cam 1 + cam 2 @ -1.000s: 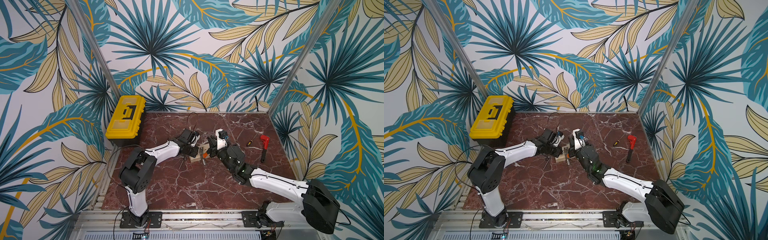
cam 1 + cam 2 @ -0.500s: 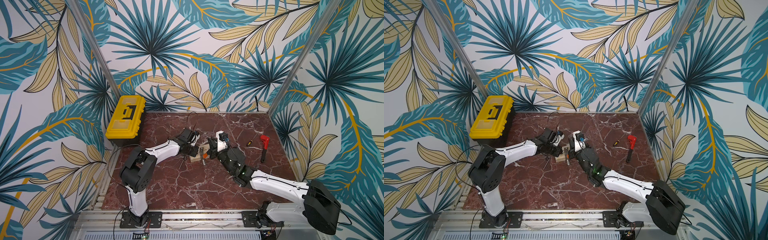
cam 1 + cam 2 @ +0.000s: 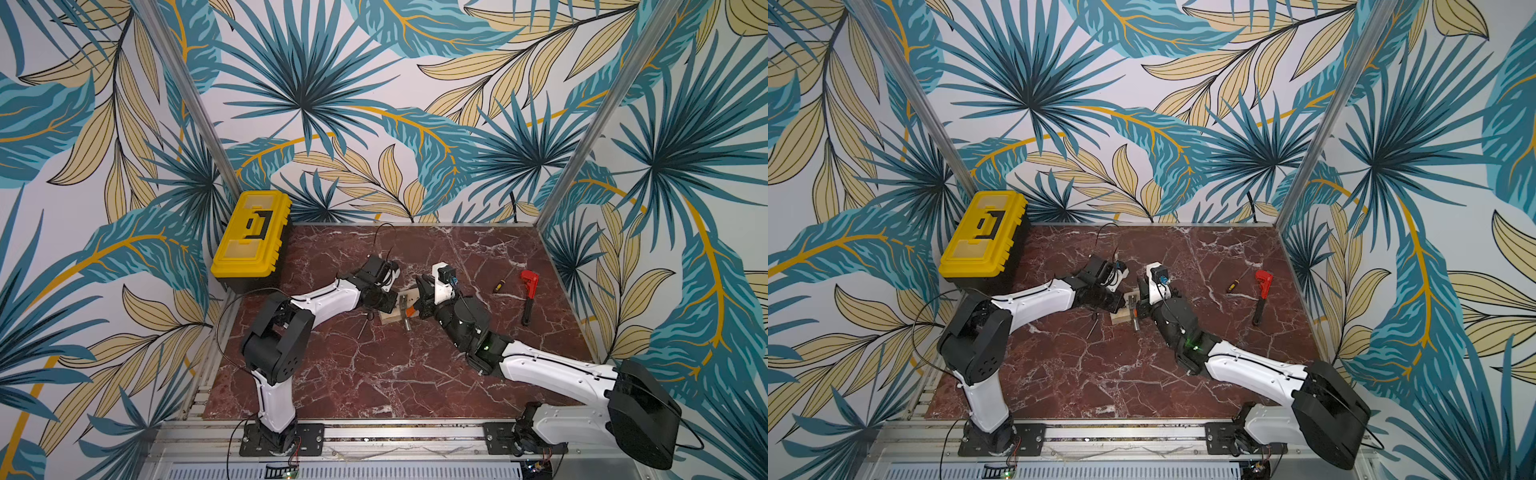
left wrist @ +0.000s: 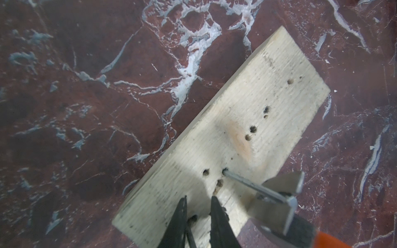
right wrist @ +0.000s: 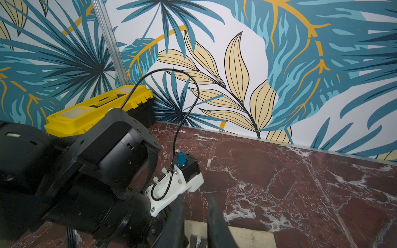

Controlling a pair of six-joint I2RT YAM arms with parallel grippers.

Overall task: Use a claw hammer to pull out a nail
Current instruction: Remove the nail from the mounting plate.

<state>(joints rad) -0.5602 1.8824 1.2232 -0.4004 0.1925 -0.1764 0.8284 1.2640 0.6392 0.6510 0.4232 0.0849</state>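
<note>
The claw hammer (image 4: 268, 216) had its silver head down on the wooden board (image 4: 247, 111), with the fork hooked around the nail (image 4: 253, 189) just under its head. The nail leaned hard over, most of its shank clear and its tip in one of the board's many holes. The right gripper (image 5: 195, 199) was clamped tight on the handle, and the orange shaft ran out of it toward the board. Just beside the hammer head was the left gripper (image 4: 198, 197), its fingers a narrow gap apart with nothing between them. Whether they pressed on the wood could not be told. The board lay flat on the marble tabletop (image 3: 374, 374) between the two arms. The yellow toolbox (image 3: 253, 237) stood in the back corner on the left arm's side, lid closed, contents unseen. Well apart on the right lay a red pipe wrench (image 3: 528, 295) and a small screwdriver (image 3: 500, 284).
</note>
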